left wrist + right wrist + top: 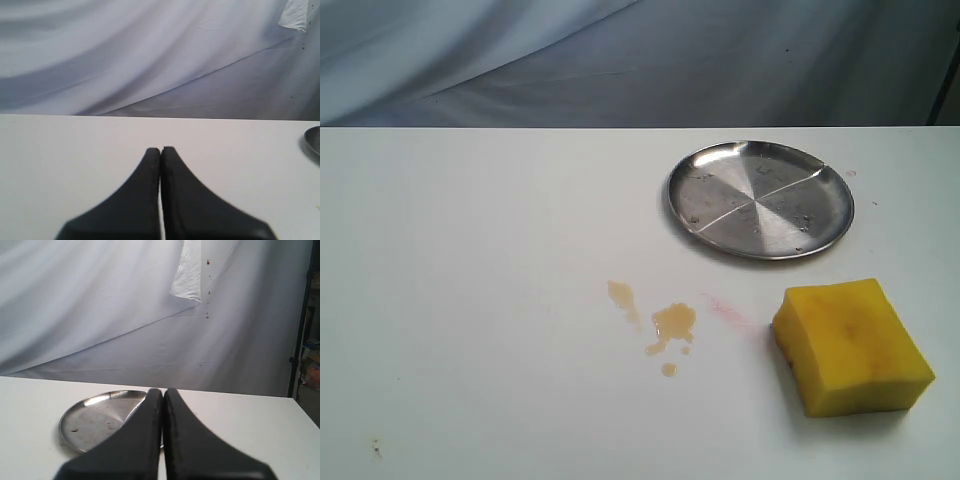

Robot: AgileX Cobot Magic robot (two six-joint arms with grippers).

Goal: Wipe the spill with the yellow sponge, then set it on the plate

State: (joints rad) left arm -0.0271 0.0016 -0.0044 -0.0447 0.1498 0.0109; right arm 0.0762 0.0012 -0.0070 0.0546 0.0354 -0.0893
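Note:
The yellow sponge (852, 346) lies on the white table at the front right of the exterior view. Left of it sit the amber-brown blotches of the spill (671, 322). The steel plate (760, 199) rests behind them, toward the back right. No arm shows in the exterior view. In the left wrist view my left gripper (160, 150) is shut with nothing in it, above bare table, and the plate's rim (313, 139) peeks in at the frame edge. My right gripper (163, 391) is shut and holds nothing, with the plate (95, 419) just beyond its tips.
A faint pink smear (725, 307) lies between the spill and the sponge. A tiny dark speck (376, 446) marks the front left of the table (470, 260). A grey cloth backdrop (640, 60) hangs behind the table's far edge.

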